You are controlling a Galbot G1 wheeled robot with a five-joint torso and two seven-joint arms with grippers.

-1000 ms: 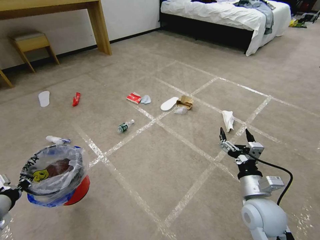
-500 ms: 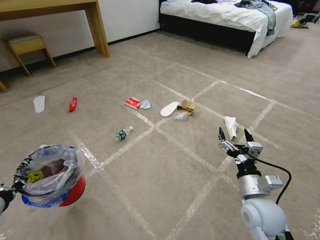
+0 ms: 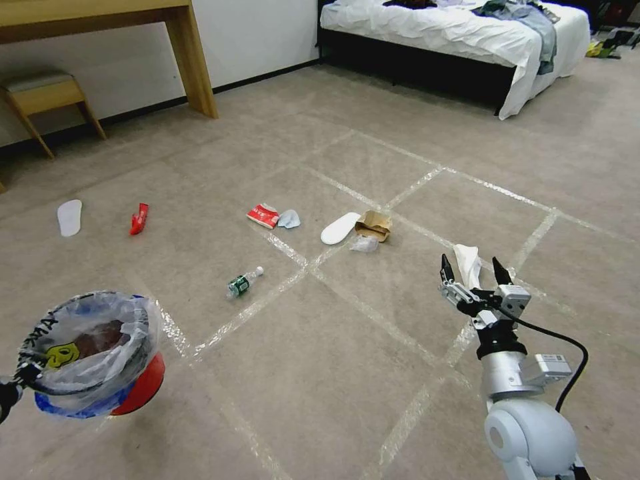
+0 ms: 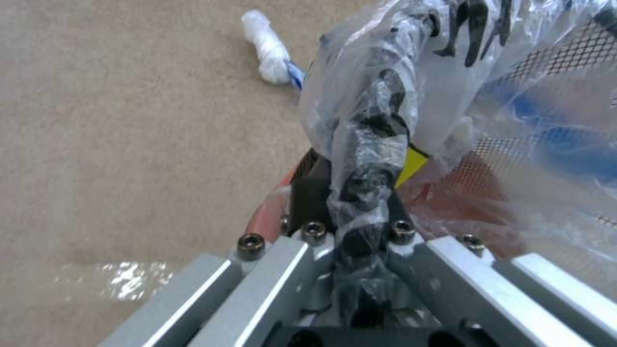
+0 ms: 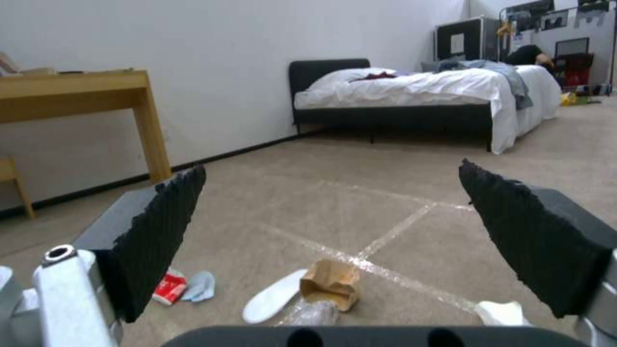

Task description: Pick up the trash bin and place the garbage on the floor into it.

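The trash bin [image 3: 93, 353], a red bucket lined with a clear bag, hangs above the floor [image 3: 320, 360] at the near left. My left gripper [image 4: 366, 193] is shut on its bagged rim [image 4: 379, 125]. Out at the right my right gripper [image 3: 472, 270] is open and empty, just short of a white tissue [image 3: 467, 260]. Garbage lies ahead: a brown paper bag [image 3: 373, 225], a white slipper [image 3: 339, 227], a red wrapper [image 3: 264, 215], a light-blue scrap [image 3: 289, 219], a small bottle [image 3: 243, 282]. Farther left are another red wrapper [image 3: 139, 219] and a second slipper [image 3: 69, 217].
A wooden desk leg [image 3: 193, 60] and a stool [image 3: 43, 97] stand at the far left wall. A bed [image 3: 453, 33] with white bedding is at the far right. A white wrapped roll [image 4: 270, 48] lies on the carpet beside the bin. Tape lines [image 3: 373, 313] cross the carpet.
The whole view has shifted: the litter sits lower and nearer in the picture, so the camera has moved toward it. Both grippers keep their pose; the bin stays held.
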